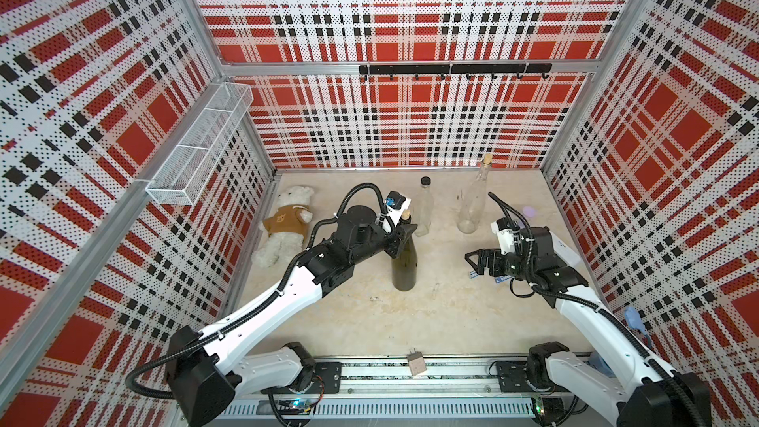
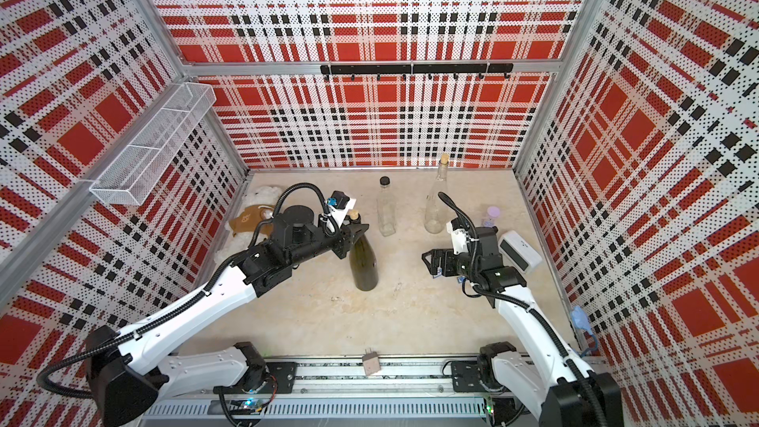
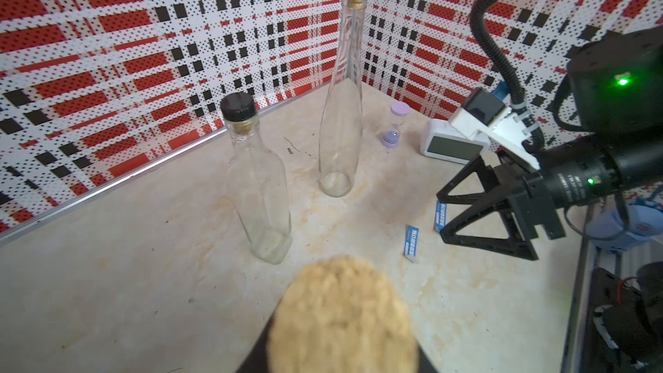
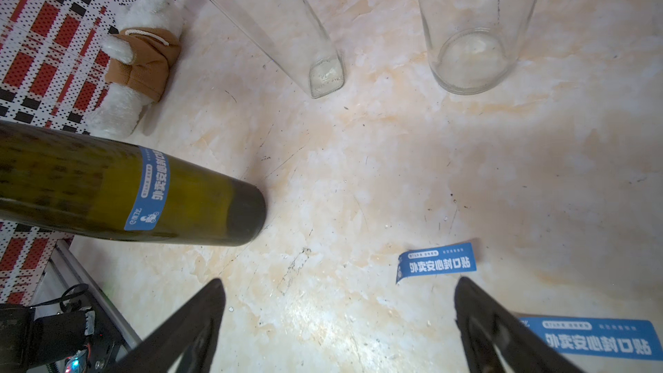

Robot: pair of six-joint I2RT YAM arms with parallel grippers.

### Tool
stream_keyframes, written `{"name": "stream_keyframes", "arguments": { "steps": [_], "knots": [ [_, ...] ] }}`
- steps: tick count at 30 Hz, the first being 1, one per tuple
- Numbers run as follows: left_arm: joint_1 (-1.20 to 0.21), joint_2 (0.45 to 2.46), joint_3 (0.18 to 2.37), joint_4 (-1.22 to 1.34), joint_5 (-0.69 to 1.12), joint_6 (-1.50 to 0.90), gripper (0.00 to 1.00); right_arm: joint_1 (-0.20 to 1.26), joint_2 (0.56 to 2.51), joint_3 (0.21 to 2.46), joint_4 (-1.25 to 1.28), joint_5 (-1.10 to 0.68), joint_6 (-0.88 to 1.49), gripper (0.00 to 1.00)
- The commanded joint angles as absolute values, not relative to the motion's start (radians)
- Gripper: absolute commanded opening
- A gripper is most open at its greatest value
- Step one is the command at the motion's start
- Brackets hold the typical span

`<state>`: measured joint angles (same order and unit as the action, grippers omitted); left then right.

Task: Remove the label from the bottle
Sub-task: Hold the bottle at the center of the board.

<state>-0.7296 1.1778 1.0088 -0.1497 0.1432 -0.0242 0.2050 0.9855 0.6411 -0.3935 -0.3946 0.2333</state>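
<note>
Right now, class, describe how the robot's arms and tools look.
The left arm and right arm have white shells, black joints and ribbed black cables. The right tool has black triangular open-frame fingers; the left tool is black too.

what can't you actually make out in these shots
Left hand: grip on the green bottle blocked by a blurred cork in the left wrist view.
Bottle label: one end wraps out of sight in the right wrist view.
One loose label: left end hidden by a gripper finger in that view.
</note>
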Motion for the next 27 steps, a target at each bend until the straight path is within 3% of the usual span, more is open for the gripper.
{"name": "stream_keyframes", "arguments": {
  "steps": [1, 8, 12, 21, 27],
  "knots": [
    [-0.727, 1.182, 1.038, -0.058, 0.270, -0.002, 0.13, 0.199, 0.966, 0.662, -0.377, -0.401, 0.227, 1.00],
    [-0.727, 1.218, 1.046, -0.022, 0.316, 0.021, 0.13, 0.199, 0.970, 0.661, -0.376, -0.443, 0.238, 0.92],
    [-0.727, 1.241, 1.046, -0.015, 0.272, -0.004, 0.10, 0.222, 0.949, 0.644, -0.353, -0.445, 0.251, 0.80],
    [-0.812, 1.269, 1.025, 0.017, 0.038, -0.045, 0.09, 0.435, 0.927, 0.575, -0.203, -0.327, 0.320, 0.68],
    [-0.850, 1.287, 1.022, 0.014, -0.022, -0.055, 0.08, 0.525, 0.980, 0.570, -0.111, -0.300, 0.339, 0.55]
  ]
}}
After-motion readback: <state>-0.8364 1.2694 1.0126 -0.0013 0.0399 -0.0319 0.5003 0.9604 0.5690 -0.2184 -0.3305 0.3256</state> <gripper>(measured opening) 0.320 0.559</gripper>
